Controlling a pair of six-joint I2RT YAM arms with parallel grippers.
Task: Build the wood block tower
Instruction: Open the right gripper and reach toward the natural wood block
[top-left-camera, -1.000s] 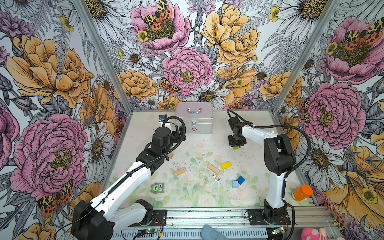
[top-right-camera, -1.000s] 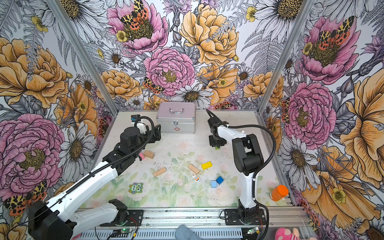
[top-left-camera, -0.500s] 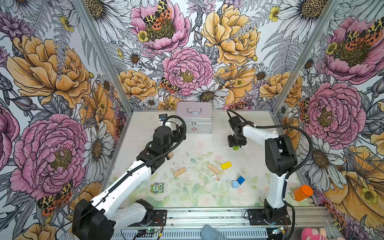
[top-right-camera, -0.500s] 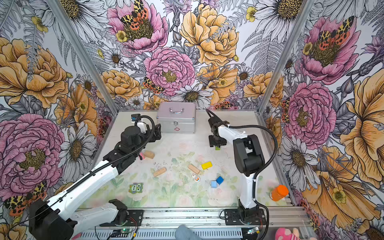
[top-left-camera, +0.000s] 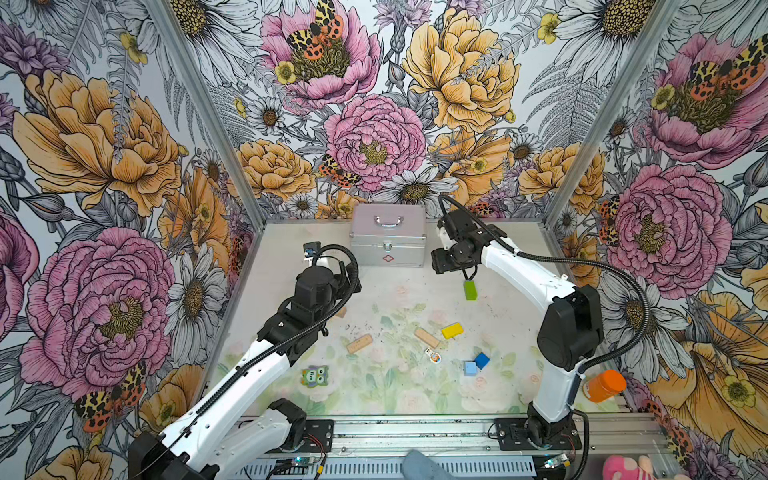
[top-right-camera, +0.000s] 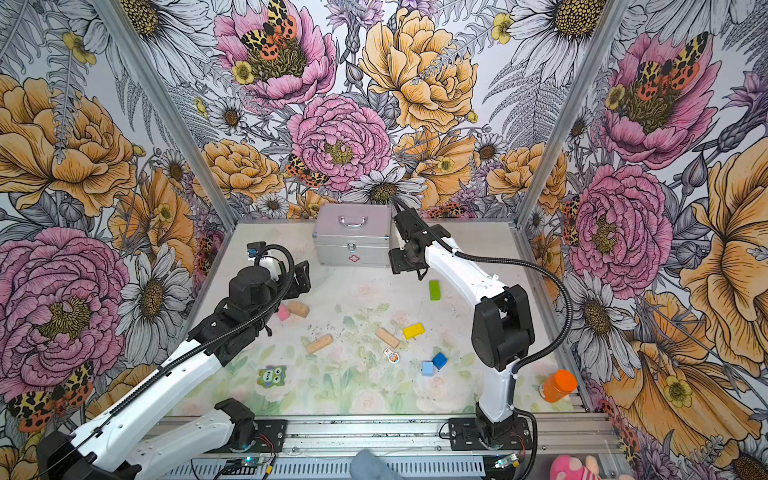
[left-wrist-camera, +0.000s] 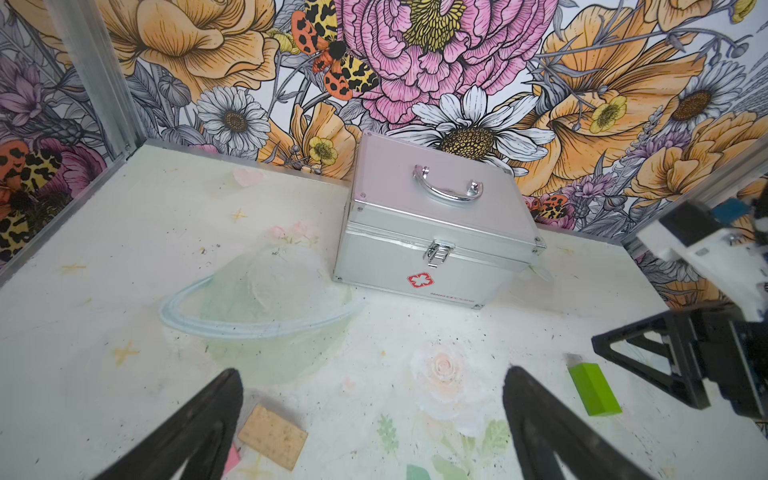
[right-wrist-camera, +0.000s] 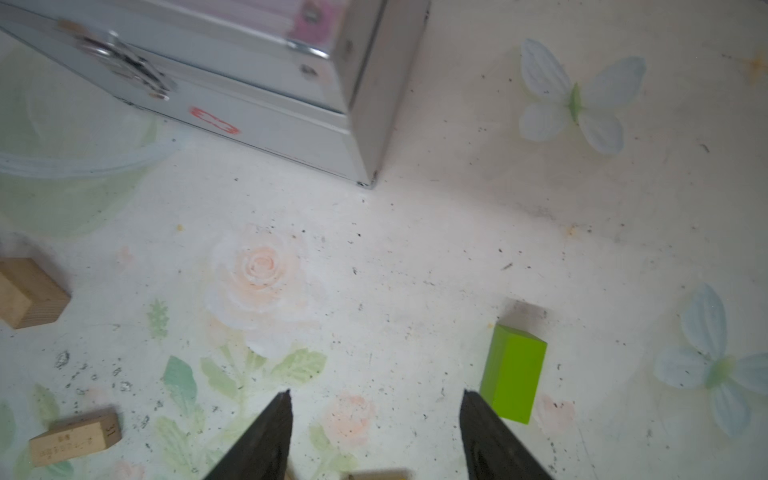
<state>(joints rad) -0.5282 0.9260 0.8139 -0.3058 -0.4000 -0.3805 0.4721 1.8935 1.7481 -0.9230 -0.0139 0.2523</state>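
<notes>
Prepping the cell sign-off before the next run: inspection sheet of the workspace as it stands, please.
Surface: table, faded floral print, dark specks.
Job's things: no tower standing; green block, yellow block, tan bricks, dark blue cube, light blue cube, pink block lie loose; owl figure and small figure flat.
Clutter: silver case at the back.
Grippers: left gripper open by the pink block; right gripper open, empty, green block beside it.
Cables: black conduits loop along both arms, off the blocks.
Surroundings: floral walls; orange bottle at the front right edge.
</notes>
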